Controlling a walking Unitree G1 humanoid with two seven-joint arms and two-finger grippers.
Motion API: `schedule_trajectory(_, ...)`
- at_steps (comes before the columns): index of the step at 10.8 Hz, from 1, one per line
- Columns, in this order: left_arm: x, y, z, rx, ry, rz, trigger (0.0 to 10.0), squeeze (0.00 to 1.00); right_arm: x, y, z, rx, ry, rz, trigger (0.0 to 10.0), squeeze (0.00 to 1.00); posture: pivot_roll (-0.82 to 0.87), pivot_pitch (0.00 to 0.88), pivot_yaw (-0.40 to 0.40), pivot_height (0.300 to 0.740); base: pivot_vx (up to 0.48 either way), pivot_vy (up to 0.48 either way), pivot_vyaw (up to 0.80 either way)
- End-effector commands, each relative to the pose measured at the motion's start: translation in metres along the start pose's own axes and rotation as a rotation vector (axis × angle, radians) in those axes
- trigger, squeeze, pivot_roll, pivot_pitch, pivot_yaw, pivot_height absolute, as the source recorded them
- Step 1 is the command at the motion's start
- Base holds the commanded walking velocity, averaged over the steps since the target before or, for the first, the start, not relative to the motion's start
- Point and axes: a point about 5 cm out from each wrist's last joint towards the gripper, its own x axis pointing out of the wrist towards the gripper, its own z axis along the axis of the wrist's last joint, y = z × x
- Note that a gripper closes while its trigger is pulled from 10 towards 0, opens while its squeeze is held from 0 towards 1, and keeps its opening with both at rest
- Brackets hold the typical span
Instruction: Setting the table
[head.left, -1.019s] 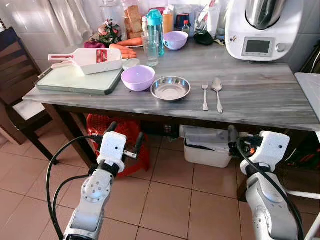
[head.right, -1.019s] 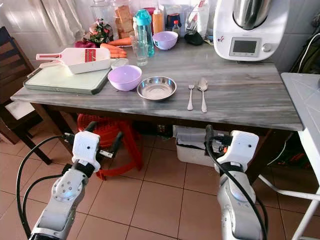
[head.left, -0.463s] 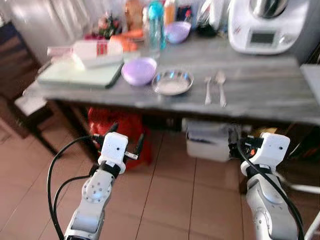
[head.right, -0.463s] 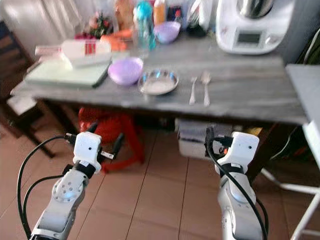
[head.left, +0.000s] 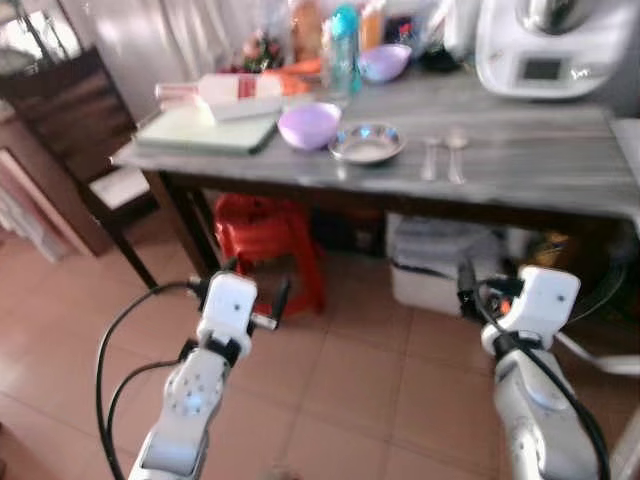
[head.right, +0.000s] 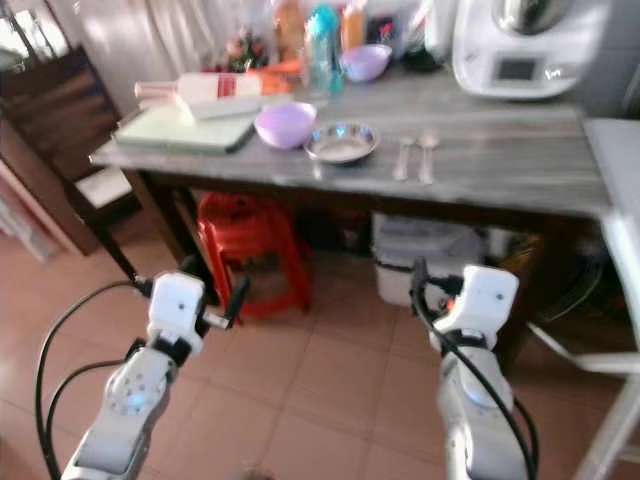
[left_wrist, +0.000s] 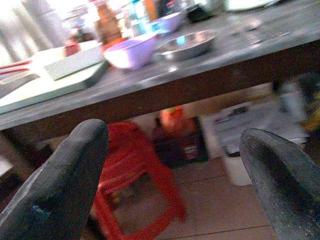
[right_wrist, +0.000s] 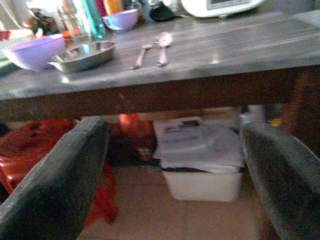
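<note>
1. While held at about desk-top height, short of the desk (head.left: 540, 165): left hand (head.left: 243, 292) and right hand (head.left: 478, 292), both empty, fingers spread wide apart.
2. Under the desk: red stool (head.left: 262, 230) on the left, pale bin (head.left: 437, 262) stuffed with papers to its right.
3. Near the desk's front edge: purple bowl (head.left: 309, 125), touching or just beside a steel dish (head.left: 367, 143); right of the dish, apart from it, fork (head.left: 429, 158) and spoon (head.left: 456, 152) lying side by side, handles toward the edge.
4. Left of the bowl: pale green cutting board (head.left: 205, 130) with a white grater (head.left: 235, 88) lying on its far side.
5. Farther back: second purple bowl (head.left: 384, 62), blue bottle (head.left: 343, 38), carrots (head.left: 302, 68), blurred jars.
6. Far right corner: white kitchen machine (head.left: 545, 45) with a small screen.
7. Off the desk's left end: dark wooden chair (head.left: 90, 150).
</note>
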Motion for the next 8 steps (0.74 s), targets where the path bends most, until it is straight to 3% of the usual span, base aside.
schedule_trajectory(1,-0.0012,0.0049,0.0035,0.002,-0.025,-0.019,10.0,0.00,-0.0002,0.0061,0.0013,0.011,-0.007,0.012,10.0,0.00,0.03,0.034,0.097,0.740,0.000,0.000,0.00)
schedule_trajectory(6,0.0000,0.0013,0.0052,-0.026,-0.029,-0.074,10.0,0.00,-0.0004,0.0042,0.0009,0.010,-0.003,0.001,10.0,0.00,0.02,0.035,0.100,0.740,0.000,0.000,0.00)
schedule_trajectory(8,0.0003,-0.0004,0.0056,-0.037,-0.031,-0.086,10.0,0.00,-0.0005,0.0043,0.0002,0.011,-0.001,0.000,10.0,0.00,0.02,0.033,0.100,0.740,0.000,-0.276,0.00)
